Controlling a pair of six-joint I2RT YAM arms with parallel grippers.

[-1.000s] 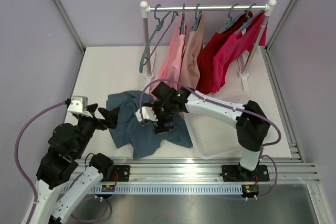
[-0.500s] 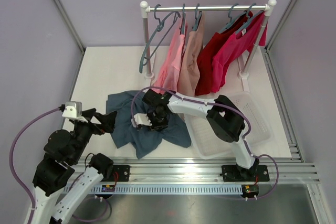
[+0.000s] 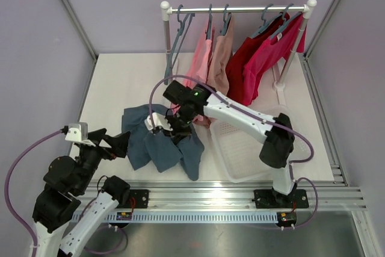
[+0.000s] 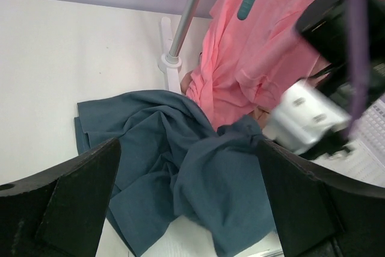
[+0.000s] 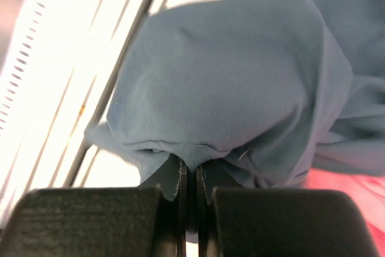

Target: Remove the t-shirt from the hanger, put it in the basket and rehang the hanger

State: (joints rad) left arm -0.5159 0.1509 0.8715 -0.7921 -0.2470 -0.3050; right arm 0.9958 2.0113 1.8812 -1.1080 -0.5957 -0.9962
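- R side: right claw [image 5: 191, 179] pressed together, pinching a fold of the blue t-shirt [image 3: 165, 151].
- The blue t-shirt lies bunched on the table [image 3: 120, 82], near the rack [image 3: 240, 9].
- L side: left claw [image 3: 119, 142] spread wide, just beside the shirt's left edge.

Reads as a robotics lab test cell. Enclosed by plain lilac panels [image 3: 120, 4] on aluminium framing [image 3: 71, 11]; white tabletop [image 3: 126, 82], slotted mounting rail [image 3: 210, 195] along near edge, small garment rack [image 3: 240, 9] standing at the back.
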